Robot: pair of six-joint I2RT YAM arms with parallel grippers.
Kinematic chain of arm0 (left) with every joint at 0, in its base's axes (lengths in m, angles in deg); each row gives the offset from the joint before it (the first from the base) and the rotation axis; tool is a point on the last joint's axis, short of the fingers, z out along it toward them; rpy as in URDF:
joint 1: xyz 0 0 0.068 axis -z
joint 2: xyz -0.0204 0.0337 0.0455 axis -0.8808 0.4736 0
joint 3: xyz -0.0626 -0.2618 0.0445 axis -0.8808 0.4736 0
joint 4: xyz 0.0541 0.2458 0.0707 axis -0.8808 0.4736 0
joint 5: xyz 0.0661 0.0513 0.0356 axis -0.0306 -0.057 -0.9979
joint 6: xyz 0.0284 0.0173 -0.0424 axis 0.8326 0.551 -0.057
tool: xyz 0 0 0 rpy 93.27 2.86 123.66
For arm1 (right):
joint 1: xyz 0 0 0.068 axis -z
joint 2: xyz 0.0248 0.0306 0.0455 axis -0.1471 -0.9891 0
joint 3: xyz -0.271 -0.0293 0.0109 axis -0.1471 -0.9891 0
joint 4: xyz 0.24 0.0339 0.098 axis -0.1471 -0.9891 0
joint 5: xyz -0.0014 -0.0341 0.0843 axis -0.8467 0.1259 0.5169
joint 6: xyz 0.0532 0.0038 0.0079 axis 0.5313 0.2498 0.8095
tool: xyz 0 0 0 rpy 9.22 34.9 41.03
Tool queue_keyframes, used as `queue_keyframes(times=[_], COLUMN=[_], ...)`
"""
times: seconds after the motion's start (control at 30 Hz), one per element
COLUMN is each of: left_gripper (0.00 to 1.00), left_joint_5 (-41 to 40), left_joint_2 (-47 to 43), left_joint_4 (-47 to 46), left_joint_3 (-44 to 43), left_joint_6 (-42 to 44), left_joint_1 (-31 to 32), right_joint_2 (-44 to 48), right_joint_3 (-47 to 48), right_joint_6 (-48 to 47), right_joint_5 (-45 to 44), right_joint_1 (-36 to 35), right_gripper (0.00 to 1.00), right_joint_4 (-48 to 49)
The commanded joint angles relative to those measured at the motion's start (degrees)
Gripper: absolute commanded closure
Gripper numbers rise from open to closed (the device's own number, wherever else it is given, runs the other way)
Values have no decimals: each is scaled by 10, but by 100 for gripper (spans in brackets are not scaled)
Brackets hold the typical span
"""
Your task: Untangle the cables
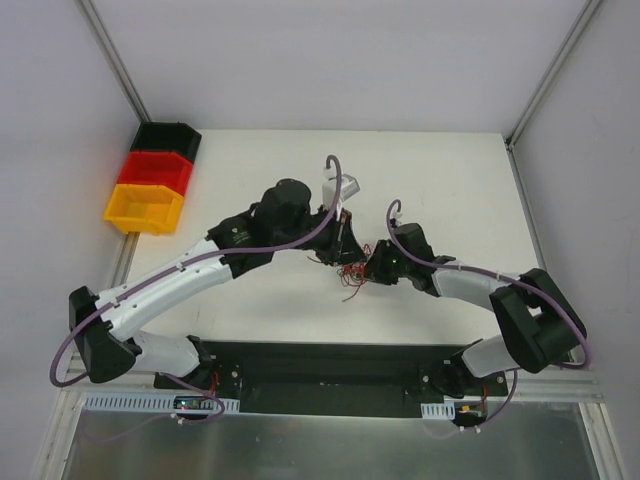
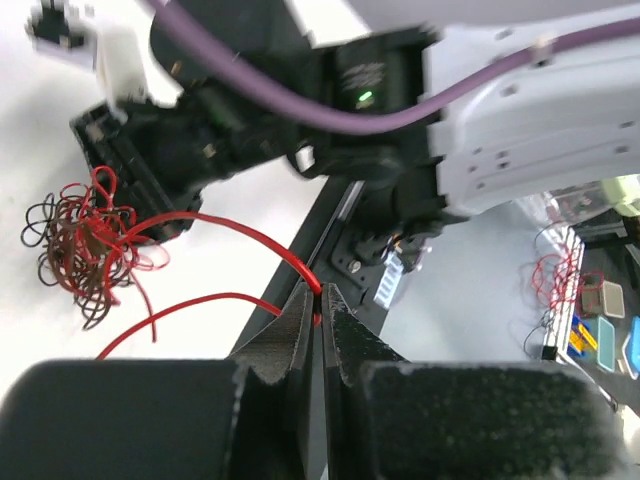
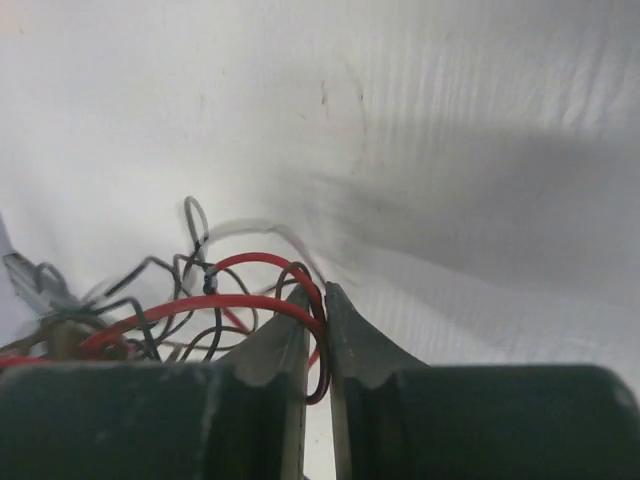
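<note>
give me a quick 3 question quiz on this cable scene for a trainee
1. True or false: the left gripper is shut on a red wire.
2. Seen from above, where on the table are the cables? A) at the far left edge B) between the two grippers C) at the near right corner
3. Fill in: the right gripper has wires running ___ its fingers.

Key: 1 true; 2 B; 3 between
</note>
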Motion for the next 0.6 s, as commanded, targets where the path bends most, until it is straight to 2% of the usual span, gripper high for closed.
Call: queue_keyframes(times=[0.0,0.2,0.3,0.4,0.53,0.57], left_gripper=[100,100,100,100,100,100], left_joint_5=[-22,-170,-250,-325,-364,-347], left_joint_2=[-61,-72,-64,-59,-57,-54], left_joint_4=[34,172,221,245,250,249], left_joint_3=[-101,-291,-378,-433,-435,-424], left_joint_6=[60,138,172,204,224,223], left_joint_1=[5,5,5,6,4,4], right_joint_2=[2,4,21,47,85,95], right_joint_3=[44,56,49,47,53,57], right_joint_6=[-8,-41,-55,-75,-119,-134], right_joint_5=[-102,-174,-217,-243,-245,-230], right_joint_1=[9,66,110,150,180,180], right_gripper=[92,94,90,82,66,55], right_joint_4=[-19,-129,-171,-211,-241,-245])
